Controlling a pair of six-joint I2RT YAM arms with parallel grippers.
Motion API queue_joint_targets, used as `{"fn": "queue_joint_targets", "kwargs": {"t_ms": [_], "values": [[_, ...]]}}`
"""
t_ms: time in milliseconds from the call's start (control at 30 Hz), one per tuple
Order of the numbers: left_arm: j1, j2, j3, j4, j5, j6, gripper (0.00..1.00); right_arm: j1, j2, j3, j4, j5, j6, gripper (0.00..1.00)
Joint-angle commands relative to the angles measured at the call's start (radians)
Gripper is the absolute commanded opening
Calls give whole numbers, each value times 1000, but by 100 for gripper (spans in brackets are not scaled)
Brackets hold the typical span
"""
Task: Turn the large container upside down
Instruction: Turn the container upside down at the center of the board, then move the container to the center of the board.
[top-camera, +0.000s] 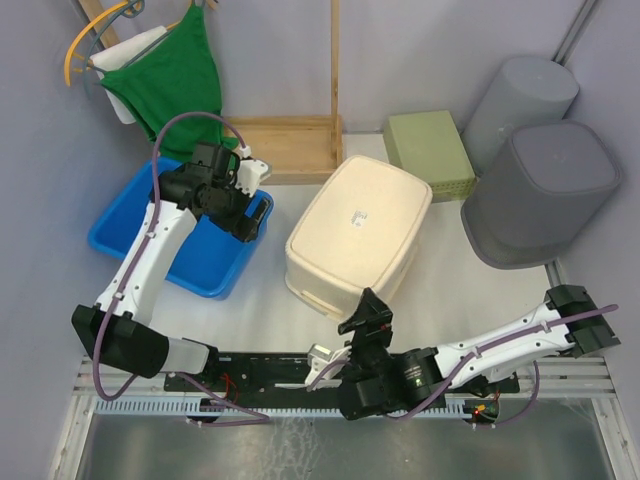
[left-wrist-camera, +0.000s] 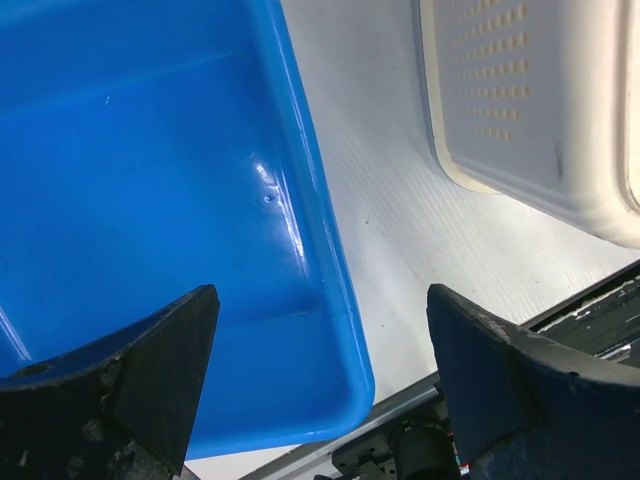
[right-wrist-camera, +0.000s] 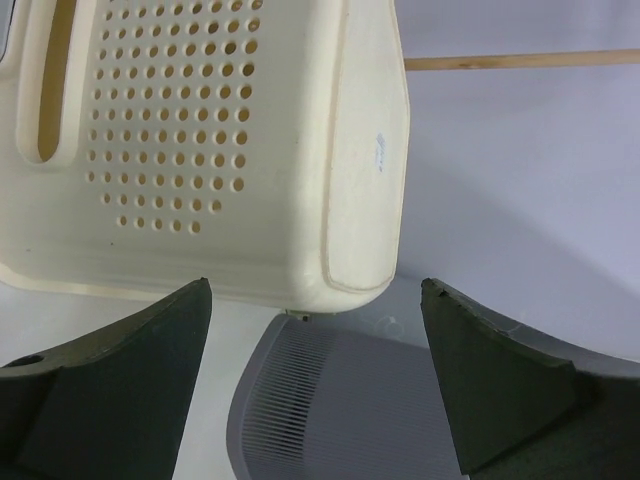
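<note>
Top view: right gripper (top-camera: 366, 318) nearest, jaws spread, empty. Cream container (top-camera: 360, 228) just ahead of them, base up, apparently flipped.
Left wrist: left gripper (left-wrist-camera: 320, 385) released, blue tub (left-wrist-camera: 150, 150) rim between jaws.
Right wrist: container's perforated side ahead of jaws.
Risk: stray jaw nudge slides container across smooth white table (top-camera: 440, 290). Pale wall (top-camera: 420, 50) close behind.

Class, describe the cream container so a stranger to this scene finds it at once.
Start at the white table, between the blue tub on the left and the grey bins on the right. The cream container lies midway, base up. Only it is cream with round holes.
</note>
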Motion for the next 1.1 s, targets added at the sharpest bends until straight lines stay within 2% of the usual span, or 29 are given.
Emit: {"fn": "queue_joint_targets", "kwargs": {"t_ms": [0, 100, 133, 233, 333, 367, 433, 500, 533, 600, 633, 700, 833, 967, 1067], "values": [[1, -61, -23, -16, 45, 52, 91, 15, -22, 109, 66, 14, -105, 93], [1, -62, -27, -27, 63, 60, 91, 9, -30, 198, 184, -17, -287, 91], [0, -61, -28, -28, 80, 61, 91, 1, -31, 224, 268, -29, -365, 91], [1, -48, -32, -20, 120, 65, 91, -66, -36, 299, 529, -146, -586, 99], [1, -18, -26, -5, 132, 72, 91, -161, -7, 315, 885, -216, -795, 99], [1, -6, -20, 0, 141, 74, 91, -211, 20, 339, 917, -229, -825, 98], [1, 27, -2, 9, 192, 57, 91, -351, 50, 480, 717, -272, -708, 96], [1, 73, 24, 6, 289, 48, 91, -494, 62, 631, 366, -398, -458, 95], [1, 95, 34, 17, 331, 35, 91, -551, 70, 680, 269, -419, -374, 95], [1, 143, 53, 48, 355, 13, 91, -638, 72, 687, 192, -467, -338, 94], [0, 169, 73, 63, 344, 5, 91, -660, 66, 658, 188, -454, -367, 90], [1, 211, 99, 111, 297, -9, 91, -700, 34, 557, 302, -417, -437, 90], [1, 289, 134, 241, 151, -35, 91, -837, -50, 467, 247, -519, -397, 89], [0, 380, 167, 407, 23, -125, 90, -1041, -123, 544, 6, -810, -280, 79], [-12, 451, 216, 416, -48, -163, 90, -1105, -150, 587, -120, -933, -275, 86]]}}
